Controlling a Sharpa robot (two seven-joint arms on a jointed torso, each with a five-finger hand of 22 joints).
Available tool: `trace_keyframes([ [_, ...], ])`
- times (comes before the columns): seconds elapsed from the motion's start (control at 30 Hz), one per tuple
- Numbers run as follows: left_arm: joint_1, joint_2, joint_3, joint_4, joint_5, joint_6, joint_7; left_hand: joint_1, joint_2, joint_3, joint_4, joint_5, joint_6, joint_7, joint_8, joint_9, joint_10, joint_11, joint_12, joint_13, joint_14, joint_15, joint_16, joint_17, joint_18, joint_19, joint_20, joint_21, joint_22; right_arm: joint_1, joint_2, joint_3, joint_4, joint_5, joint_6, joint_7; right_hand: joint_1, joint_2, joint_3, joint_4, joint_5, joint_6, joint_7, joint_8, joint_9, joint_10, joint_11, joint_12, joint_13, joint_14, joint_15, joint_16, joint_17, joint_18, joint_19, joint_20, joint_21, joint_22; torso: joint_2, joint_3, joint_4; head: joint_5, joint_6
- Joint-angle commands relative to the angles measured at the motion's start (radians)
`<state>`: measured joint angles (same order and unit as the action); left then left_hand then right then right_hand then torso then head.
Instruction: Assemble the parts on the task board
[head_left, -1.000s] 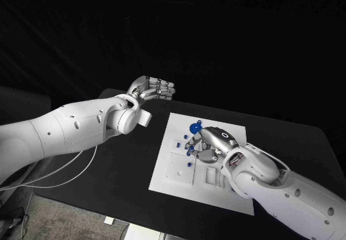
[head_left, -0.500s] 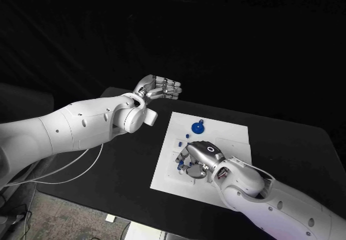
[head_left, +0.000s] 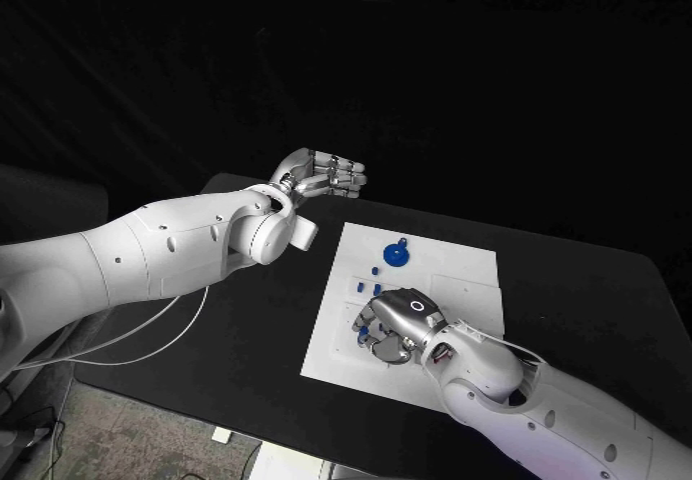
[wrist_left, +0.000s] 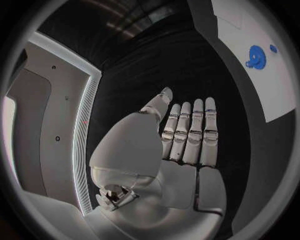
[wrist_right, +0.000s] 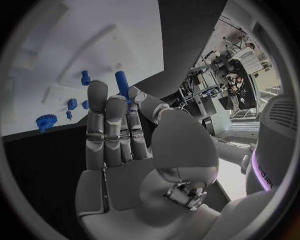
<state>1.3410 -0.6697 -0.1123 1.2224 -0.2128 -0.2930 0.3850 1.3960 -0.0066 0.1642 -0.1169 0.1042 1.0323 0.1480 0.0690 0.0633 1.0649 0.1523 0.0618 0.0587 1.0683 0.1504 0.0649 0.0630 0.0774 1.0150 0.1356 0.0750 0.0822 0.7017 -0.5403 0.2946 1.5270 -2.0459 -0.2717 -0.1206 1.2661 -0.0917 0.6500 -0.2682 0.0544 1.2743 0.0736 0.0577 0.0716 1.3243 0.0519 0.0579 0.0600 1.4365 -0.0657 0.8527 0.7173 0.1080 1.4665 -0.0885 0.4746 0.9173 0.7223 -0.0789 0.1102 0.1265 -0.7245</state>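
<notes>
Pinching a blue peg (wrist_right: 122, 81) in right hand (head_left: 392, 322) over task board (head_left: 459, 268), left hand (head_left: 326, 176) curled, empty; risks slipping or jamming if tilted.

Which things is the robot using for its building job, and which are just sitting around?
For the job:
- white board
- blue gear
- small blue pegs on the board
- right robot hand, holding a blue peg

Just there:
- black table
- left robot hand, raised off the board, holding nothing
- white cable
</notes>
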Motion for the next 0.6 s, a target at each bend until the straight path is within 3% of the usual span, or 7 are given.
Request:
trace_keyframes([
  [0.03, 0.001, 0.002, 0.001, 0.001, -0.002, 0.015, 0.006, 0.002, 0.004, -0.004, -0.001, 0.005, -0.006, 0.001, -0.002, -0.001, -0.007, -0.002, 0.000, -0.001, -0.010, 0.001, -0.005, -0.001, 0.011, 0.006, -0.001, 0.005, -0.001, -0.002, 0.002, -0.001, -0.004, -0.039, 0.001, 0.009, -0.001, 0.009, 0.000, -0.003, 0.003, 0.000, 0.002, 0.006, 0.001, 0.060, -0.034, 0.004, 0.005, 0.001, -0.004, -0.005, 0.002, 0.024, 0.035, -0.004, -0.005, 0.001, 0.000, -0.0009, -0.0006, 0.002, -0.001],
  [0.6, 0.001, 0.004, 0.001, -0.002, -0.002, 0.017, 0.005, 0.000, 0.005, -0.005, -0.001, 0.005, -0.008, 0.001, -0.002, -0.001, -0.007, -0.002, 0.000, -0.001, -0.010, 0.001, -0.005, -0.001, 0.011, 0.006, 0.000, 0.005, -0.002, -0.004, 0.006, -0.010, -0.020, -0.049, 0.004, 0.011, -0.004, 0.009, 0.002, -0.006, 0.005, 0.000, 0.001, 0.006, 0.001, 0.060, -0.034, 0.004, 0.005, 0.001, -0.004, -0.006, 0.002, 0.024, 0.035, -0.004, -0.006, 0.003, 0.000, -0.0020, -0.0001, 0.007, -0.002],
])
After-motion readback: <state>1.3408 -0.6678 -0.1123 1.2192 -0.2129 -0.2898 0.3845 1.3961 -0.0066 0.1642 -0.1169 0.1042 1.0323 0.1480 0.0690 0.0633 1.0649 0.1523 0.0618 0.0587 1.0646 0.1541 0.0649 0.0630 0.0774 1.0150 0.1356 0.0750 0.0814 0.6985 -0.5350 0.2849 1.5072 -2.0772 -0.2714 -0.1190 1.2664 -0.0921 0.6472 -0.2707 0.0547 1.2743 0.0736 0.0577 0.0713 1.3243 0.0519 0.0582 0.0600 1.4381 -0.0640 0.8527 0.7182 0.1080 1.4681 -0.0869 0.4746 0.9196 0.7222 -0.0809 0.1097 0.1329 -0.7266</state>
